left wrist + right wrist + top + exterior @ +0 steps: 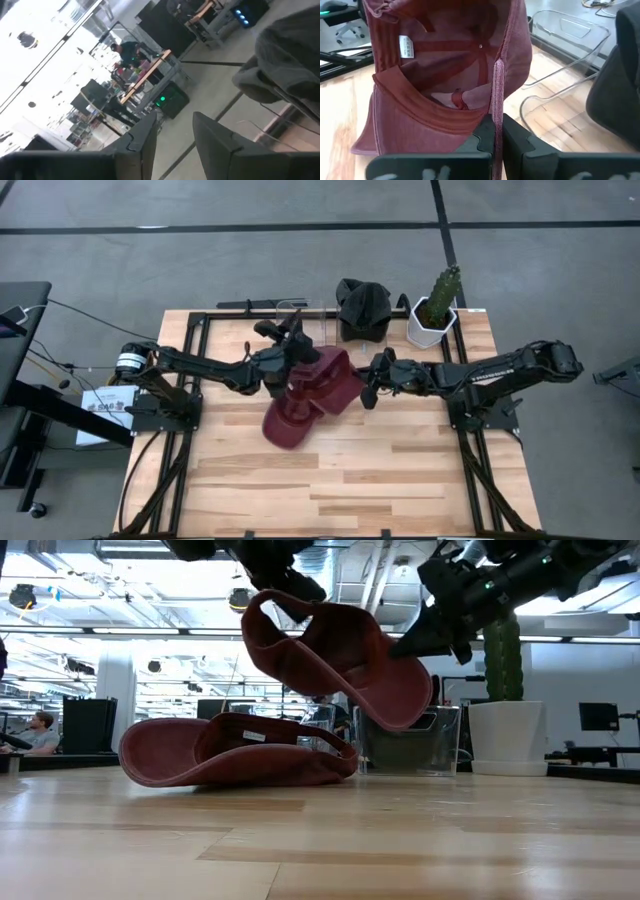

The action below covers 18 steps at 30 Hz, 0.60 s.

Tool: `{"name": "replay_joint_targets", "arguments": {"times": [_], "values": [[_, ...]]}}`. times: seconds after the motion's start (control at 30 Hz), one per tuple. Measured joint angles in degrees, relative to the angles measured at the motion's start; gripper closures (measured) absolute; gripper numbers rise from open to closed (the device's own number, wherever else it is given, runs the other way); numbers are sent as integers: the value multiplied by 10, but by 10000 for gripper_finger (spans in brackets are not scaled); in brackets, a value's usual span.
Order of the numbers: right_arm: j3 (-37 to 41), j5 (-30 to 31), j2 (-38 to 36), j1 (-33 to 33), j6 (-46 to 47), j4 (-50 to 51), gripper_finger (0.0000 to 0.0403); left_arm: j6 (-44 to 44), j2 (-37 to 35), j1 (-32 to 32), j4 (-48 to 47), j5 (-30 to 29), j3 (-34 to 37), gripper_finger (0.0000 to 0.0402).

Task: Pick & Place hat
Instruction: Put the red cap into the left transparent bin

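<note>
**Maroon hat held aloft by right arm**

The right gripper [494, 131] pinches the raised hat's [340, 655] rim, keeping it off a second hat [235, 752] lying on the table [400, 480]. The left gripper [290, 345] is above the raised hat; its grip is empty.

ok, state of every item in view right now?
Raised maroon cloth cap: airborne, pinched by right hand.
Second maroon cap: lying on table.
Dark grey hat: resting on clear stand.
Left hand: part open, empty.
Right hand: shut on cap's rim.
Potted cactus: upright.
</note>
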<state>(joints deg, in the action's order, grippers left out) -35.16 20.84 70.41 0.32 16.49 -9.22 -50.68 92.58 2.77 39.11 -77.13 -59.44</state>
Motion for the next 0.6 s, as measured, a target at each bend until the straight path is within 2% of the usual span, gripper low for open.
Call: {"name": "replay_joint_targets", "arguments": {"times": [0.2,0.4,0.6], "values": [[0,-15,0,-13,-1,0,400,-16,-51,39,0,-35,0,280],[0,-30,0,5,-1,-1,400,-45,-94,107,-6,-125,26,280],[0,-30,-11,36,-4,-6,400,-44,-121,171,-7,-129,93,280]]}}
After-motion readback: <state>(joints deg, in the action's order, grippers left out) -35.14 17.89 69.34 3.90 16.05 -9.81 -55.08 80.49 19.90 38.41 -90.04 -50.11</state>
